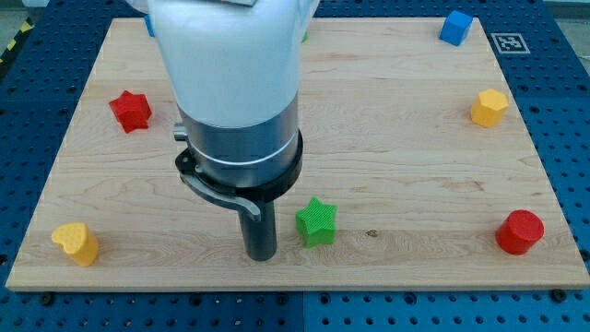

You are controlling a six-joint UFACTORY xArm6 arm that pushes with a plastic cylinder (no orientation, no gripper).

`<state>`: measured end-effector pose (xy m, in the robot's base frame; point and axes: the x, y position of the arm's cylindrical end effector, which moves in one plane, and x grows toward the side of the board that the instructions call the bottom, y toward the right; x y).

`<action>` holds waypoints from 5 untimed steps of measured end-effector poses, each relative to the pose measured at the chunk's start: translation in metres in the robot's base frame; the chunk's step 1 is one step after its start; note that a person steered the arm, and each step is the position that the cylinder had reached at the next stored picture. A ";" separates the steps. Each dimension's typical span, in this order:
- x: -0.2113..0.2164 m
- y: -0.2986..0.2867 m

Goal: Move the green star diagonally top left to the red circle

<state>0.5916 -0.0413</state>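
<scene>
**Tip beside the green star near the board's bottom edge**

Nearest the view's bottom, my tip [260, 255] rests on the wooden board [396, 138], just left of the green star [317, 222], close to it, though I cannot tell if they touch. There is no claw here to open or close, only the dark rod. The green star is a small, ridged, five-pointed block, bright green, lying flat in the lower middle of the board. At the same depth, a yellow block [76, 243] sits at the view's lower left and the red circle [520, 231] at the lower right, well apart from the star. Farther back lie a red star [131, 110] at left and a yellow block [489, 107] at right. Farthest, a blue block [454, 27] sits near the top right corner, beside a black-and-white square marker [508, 41] bearing no readable writing
</scene>
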 end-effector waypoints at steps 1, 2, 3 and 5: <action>-0.015 0.025; -0.034 0.053; -0.034 0.082; -0.027 0.114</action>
<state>0.5651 0.0722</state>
